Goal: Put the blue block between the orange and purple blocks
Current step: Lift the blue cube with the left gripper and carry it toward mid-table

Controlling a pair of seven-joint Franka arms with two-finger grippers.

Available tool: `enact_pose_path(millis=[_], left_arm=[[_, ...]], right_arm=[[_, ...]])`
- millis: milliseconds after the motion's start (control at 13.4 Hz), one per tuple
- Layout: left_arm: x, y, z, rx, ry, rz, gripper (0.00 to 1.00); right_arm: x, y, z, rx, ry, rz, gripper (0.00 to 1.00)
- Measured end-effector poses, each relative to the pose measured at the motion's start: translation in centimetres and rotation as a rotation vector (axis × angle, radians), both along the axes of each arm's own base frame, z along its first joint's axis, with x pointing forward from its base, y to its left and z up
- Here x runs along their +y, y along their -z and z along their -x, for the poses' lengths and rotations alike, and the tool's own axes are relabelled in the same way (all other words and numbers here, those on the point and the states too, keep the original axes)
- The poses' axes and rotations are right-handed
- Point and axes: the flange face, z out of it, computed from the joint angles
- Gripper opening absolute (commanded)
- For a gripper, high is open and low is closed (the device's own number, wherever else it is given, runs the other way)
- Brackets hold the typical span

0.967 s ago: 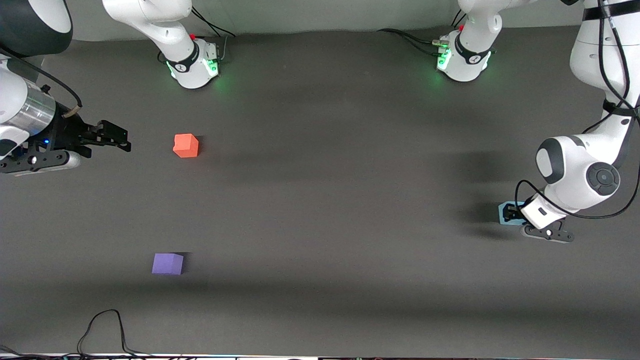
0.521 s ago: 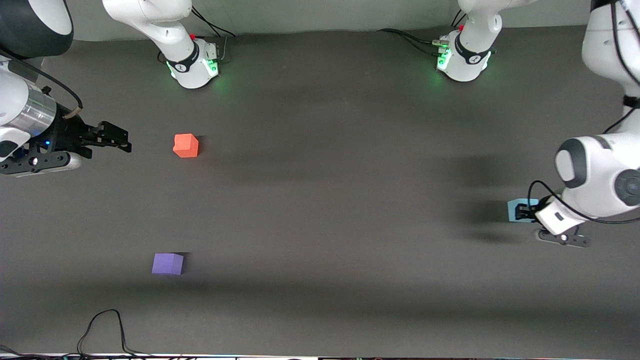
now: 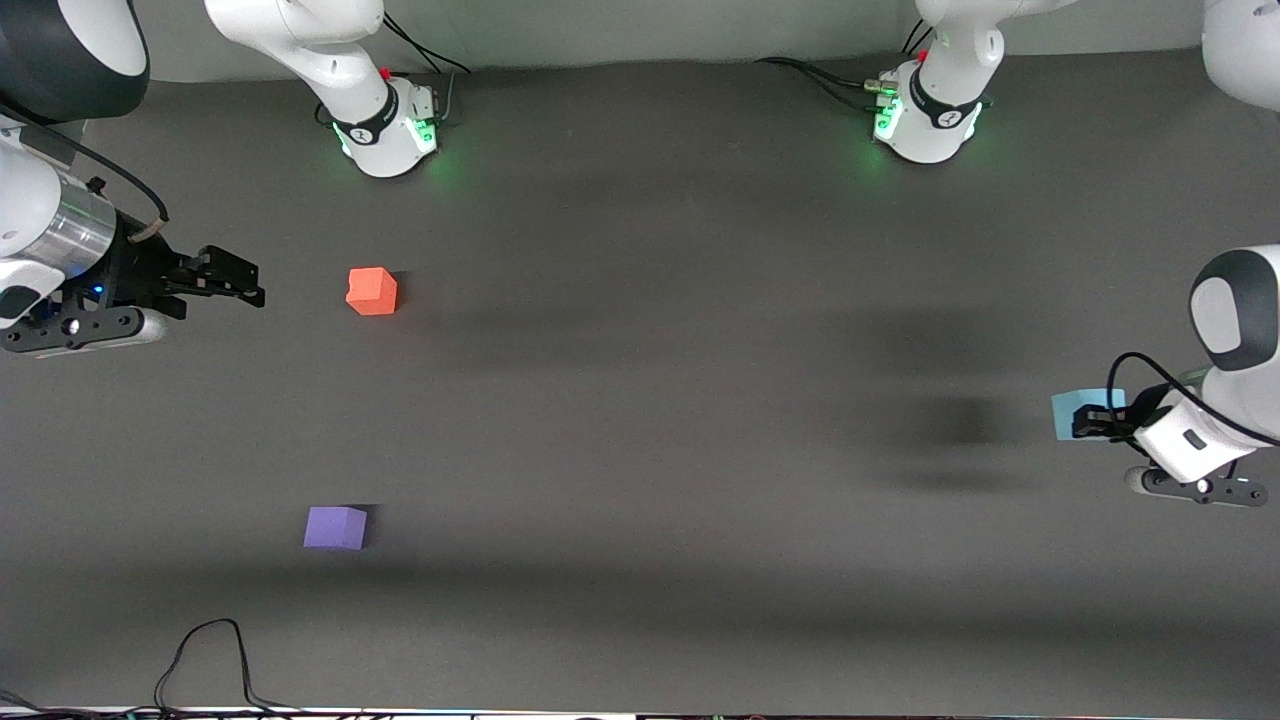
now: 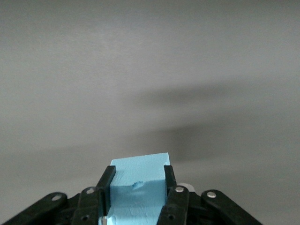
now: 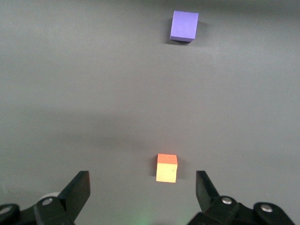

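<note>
blue block [image 3: 1068,414] partly hidden by left hand [image 3: 1085,421]

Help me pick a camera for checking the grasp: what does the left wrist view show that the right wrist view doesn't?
Only the left wrist view: the left gripper shut on the blue block, held up above the table.
Only the right wrist view: the open right gripper, holding nothing, above the orange block, and the purple block.
Both share the dark grey table.
</note>
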Motion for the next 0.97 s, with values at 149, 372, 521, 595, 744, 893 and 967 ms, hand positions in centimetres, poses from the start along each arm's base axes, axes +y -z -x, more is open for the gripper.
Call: enact_pose_path(millis=[149, 372, 521, 595, 744, 893, 967], left_arm=[[-7.7, -2.4, 0.1, 0.030, -0.049, -0.019, 0.46], [-21.5, -3.9, 2.1, 0.018, -0.143, -0.054, 0.46], [-29.1, -3.7, 4.1, 0.006, -0.189, -0.067, 0.46], [-32.4, -3.7, 4.8, -0.003, -0.204, -0.067, 0.46], [-40.2, -3.0, 6.7, -0.028, -0.227, -0.057, 0.46], [-47.5, -0.6, 8.9, -0.072, -0.233, -0.034, 0.46], [-50.6, 1.3, 10.1, -0.098, -0.223, -0.024, 0.46]], right_arm=[[0.0, 0.0, 0.0, 0.000, 0.000, 0.000, 1.00], [-0.1, 0.1, 0.0, 0.001, 0.001, 0.000, 1.00], [-0.1, 0.1, 0.0, 0.001, 0.002, 0.000, 1.00], [-0.1, 0.1, 0.0, 0.001, 0.002, 0.000, 1.00], [-0.1, 0.1, -0.1, 0.002, 0.002, 0.000, 1.00], [-0.1, 0.1, -0.1, 0.002, 0.003, 0.000, 1.00], [-0.1, 0.1, -0.1, 0.002, 0.003, 0.000, 1.00]])
